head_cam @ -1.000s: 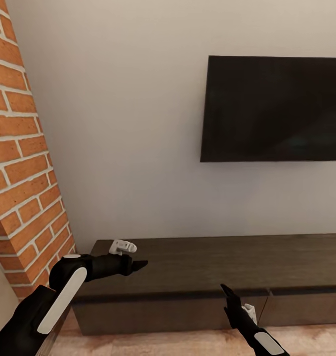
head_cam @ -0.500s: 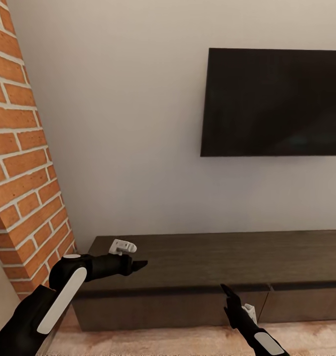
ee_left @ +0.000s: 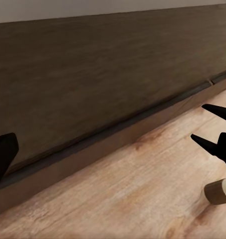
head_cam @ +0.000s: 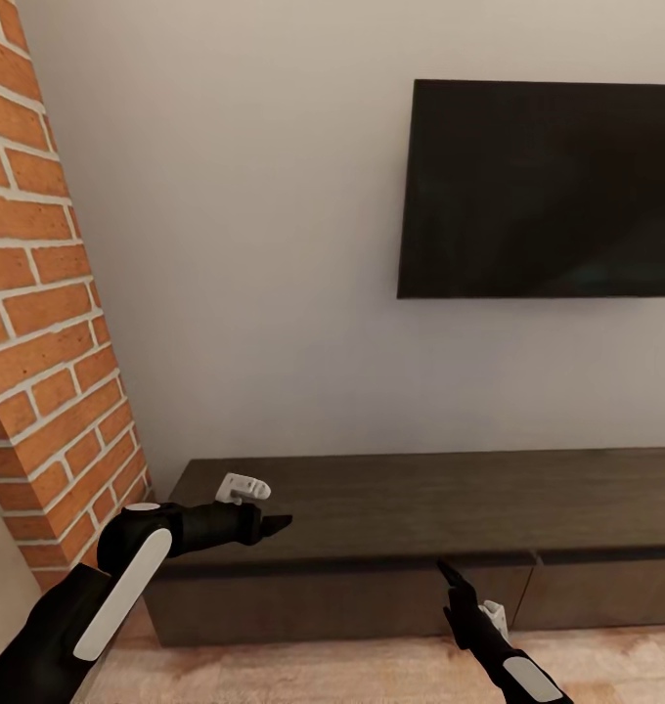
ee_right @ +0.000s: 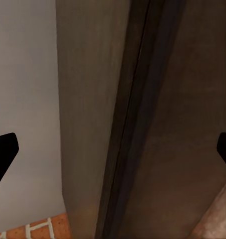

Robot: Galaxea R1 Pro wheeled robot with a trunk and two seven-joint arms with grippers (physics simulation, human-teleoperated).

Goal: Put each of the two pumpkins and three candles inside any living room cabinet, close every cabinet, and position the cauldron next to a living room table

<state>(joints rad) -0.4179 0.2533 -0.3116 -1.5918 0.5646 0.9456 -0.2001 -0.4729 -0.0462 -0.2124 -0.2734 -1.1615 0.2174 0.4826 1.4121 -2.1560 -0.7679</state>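
Facing the closed cabinet [head_cam: 421, 528] beneath the TV [head_cam: 543, 191], both grippers, left [head_cam: 279, 525] and right [head_cam: 448, 575], are hanging apart and empty, likely readying to open a drawer.

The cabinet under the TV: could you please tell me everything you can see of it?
The cabinet is a long, low unit of dark brown wood grain, standing on the light plank floor against the pale wall, below the black TV. Its left end lies near the brick chimney. Its flat top is bare; a thin seam divides two handleless fronts, both shut. Neither gripper touches it.
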